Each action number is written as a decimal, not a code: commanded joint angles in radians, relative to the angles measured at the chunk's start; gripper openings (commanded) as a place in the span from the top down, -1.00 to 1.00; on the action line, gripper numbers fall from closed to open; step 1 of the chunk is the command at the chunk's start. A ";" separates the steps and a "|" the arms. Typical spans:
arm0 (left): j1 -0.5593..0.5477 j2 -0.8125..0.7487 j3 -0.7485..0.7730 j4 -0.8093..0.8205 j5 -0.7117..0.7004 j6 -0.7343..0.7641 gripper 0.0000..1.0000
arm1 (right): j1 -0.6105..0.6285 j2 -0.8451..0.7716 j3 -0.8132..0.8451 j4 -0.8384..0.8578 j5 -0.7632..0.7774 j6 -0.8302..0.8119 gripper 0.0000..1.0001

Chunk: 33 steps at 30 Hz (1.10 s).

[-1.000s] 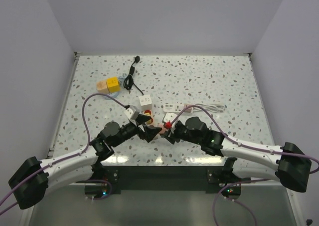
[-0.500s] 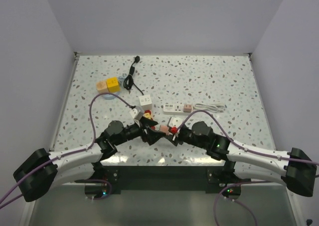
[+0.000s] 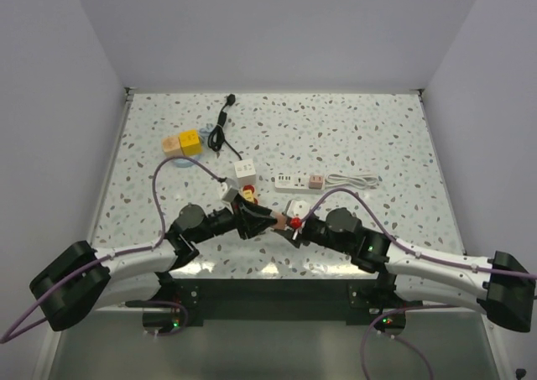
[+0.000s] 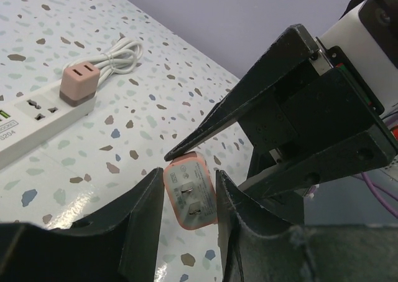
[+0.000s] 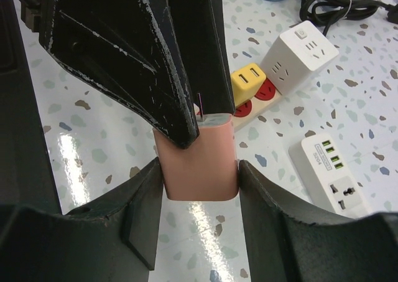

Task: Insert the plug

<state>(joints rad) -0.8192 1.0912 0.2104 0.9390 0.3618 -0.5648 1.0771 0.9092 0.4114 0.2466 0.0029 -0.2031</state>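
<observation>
Plug (image 4: 189, 195) is hanging above the table (image 3: 377, 137) near its front edge. I am pinching it with both the left hand (image 3: 254, 221) and the right hand (image 5: 200, 170), apparently a transfer to aim its prongs toward the power strip (image 3: 289, 181).

Lab test cell, not a home. Bare lilac walls (image 3: 277, 28) box in my speckled tabletop (image 3: 361, 128). My left arm (image 3: 126, 265) and right arm (image 3: 432, 262) are bolted at the near edge, purple cable (image 3: 154, 183) looping. Props: power strip (image 3: 289, 181), yellow cube (image 3: 190, 140).
</observation>
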 commanded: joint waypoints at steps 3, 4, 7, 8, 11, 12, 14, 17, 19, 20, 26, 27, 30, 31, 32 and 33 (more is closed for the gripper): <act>-0.002 -0.036 -0.043 0.146 0.083 0.012 1.00 | -0.005 -0.038 0.024 0.057 0.107 0.044 -0.15; 0.003 -0.069 -0.054 0.146 0.065 0.020 1.00 | -0.005 -0.044 0.026 0.053 0.117 0.050 -0.18; 0.034 -0.179 -0.081 0.104 0.031 0.045 1.00 | -0.005 -0.068 0.026 0.046 0.140 0.070 -0.39; 0.040 -0.212 -0.089 0.075 0.022 0.052 1.00 | -0.006 -0.076 0.026 0.049 0.129 0.070 -0.36; 0.049 -0.309 -0.101 0.022 0.006 0.083 1.00 | -0.006 -0.087 0.015 0.068 0.095 0.076 -0.39; 0.049 -0.324 -0.100 0.008 0.005 0.092 1.00 | -0.005 -0.087 0.018 0.069 0.104 0.079 -0.42; 0.051 -0.364 -0.103 -0.017 -0.007 0.112 1.00 | -0.008 -0.089 0.024 0.062 0.121 0.094 -0.43; 0.051 -0.401 -0.117 -0.025 -0.035 0.141 1.00 | -0.009 -0.096 0.043 0.048 0.158 0.137 -0.50; 0.051 -0.445 -0.141 -0.017 -0.081 0.167 1.00 | -0.011 -0.119 0.073 0.002 0.172 0.194 -0.52; 0.051 -0.461 -0.149 -0.019 -0.099 0.202 1.00 | -0.016 -0.124 0.087 -0.013 0.184 0.233 -0.55; 0.051 -0.464 -0.170 0.082 -0.189 0.356 1.00 | -0.023 -0.136 0.208 -0.118 0.272 0.467 -0.68; 0.051 -0.432 -0.183 0.119 -0.185 0.370 1.00 | -0.023 -0.129 0.220 -0.115 0.275 0.534 -0.71; 0.051 -0.367 -0.198 0.266 -0.179 0.424 1.00 | -0.028 -0.110 0.245 -0.116 0.295 0.629 -0.76; 0.051 -0.326 -0.200 0.299 -0.178 0.449 1.00 | -0.029 -0.102 0.256 -0.128 0.293 0.669 -0.76; 0.051 -0.308 -0.204 0.372 -0.170 0.457 1.00 | -0.029 -0.081 0.268 -0.142 0.290 0.689 -0.75; 0.049 -0.288 -0.209 0.406 -0.161 0.463 1.00 | -0.031 -0.070 0.291 -0.153 0.281 0.703 -0.75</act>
<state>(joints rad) -0.7742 0.7544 0.0502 1.0977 0.2062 -0.1955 1.0523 0.8047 0.6376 0.1459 0.2543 0.3504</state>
